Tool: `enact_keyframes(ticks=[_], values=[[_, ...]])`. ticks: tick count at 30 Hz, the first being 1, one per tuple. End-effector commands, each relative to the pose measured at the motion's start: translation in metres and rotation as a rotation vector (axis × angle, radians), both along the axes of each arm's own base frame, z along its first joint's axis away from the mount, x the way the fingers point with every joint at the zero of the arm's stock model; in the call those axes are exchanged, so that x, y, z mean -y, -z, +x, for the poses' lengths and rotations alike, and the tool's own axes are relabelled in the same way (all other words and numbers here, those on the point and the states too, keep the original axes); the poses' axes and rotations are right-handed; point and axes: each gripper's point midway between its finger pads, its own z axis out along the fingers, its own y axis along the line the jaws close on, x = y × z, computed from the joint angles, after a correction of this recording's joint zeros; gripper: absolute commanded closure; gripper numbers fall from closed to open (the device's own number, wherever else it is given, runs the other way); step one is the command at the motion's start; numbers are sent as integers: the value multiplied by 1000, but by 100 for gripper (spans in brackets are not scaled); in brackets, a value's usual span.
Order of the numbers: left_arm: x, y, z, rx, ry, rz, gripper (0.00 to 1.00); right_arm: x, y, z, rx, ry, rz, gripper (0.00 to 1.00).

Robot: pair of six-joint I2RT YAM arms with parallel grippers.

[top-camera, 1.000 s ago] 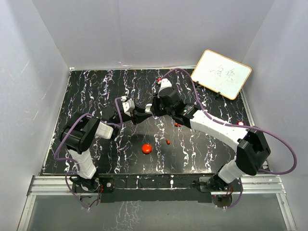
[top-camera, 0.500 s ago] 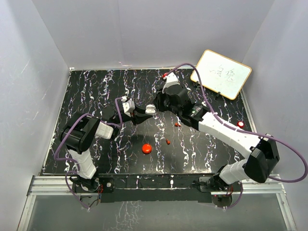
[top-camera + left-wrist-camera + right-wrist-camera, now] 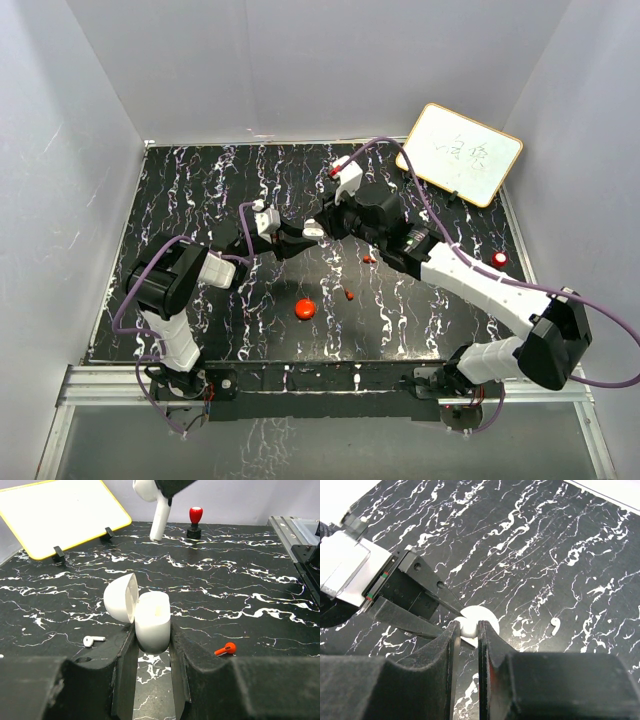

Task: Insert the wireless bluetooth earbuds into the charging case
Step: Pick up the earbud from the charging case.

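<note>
My left gripper (image 3: pixel 152 640) is shut on the white charging case (image 3: pixel 152 620), whose lid (image 3: pixel 121 597) stands open to the back. My right gripper (image 3: pixel 468 630) is shut on a white earbud (image 3: pixel 157 515) and hangs above the case with the stem pointing down, apart from it. In the top view the two grippers meet at mid table, at the case (image 3: pixel 313 229). A second white earbud (image 3: pixel 92 640) lies on the table behind and to the right of the case. A red earbud (image 3: pixel 226 649) lies to its right. Two red earbuds (image 3: pixel 350 295) (image 3: pixel 369 259) show from above.
A round red puck (image 3: pixel 305 308) lies on the black marbled table (image 3: pixel 200 200) near the front. A whiteboard (image 3: pixel 460 152) leans at the back right. A red-topped knob (image 3: pixel 194 520) stands at the right edge (image 3: pixel 499 259). White walls enclose the table.
The right arm's elbow has swung out to the right and its wrist has turned, while its gripper stayed over the case. The left arm has not moved.
</note>
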Motion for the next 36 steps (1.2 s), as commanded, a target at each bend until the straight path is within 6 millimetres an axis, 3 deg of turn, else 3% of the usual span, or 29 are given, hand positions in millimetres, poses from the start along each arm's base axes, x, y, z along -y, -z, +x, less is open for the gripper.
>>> enact_keyframes(ticks=[1, 22, 36], values=[[0, -50, -6, 240, 32, -80, 100, -6, -26, -1, 128, -85, 27, 85], [2, -54, -17, 243, 104, -70, 100, -11, -1, -9, 149, -305, -13, 87], [2, -55, -20, 245, 118, -68, 100, -15, 14, -12, 114, -356, -37, 88]])
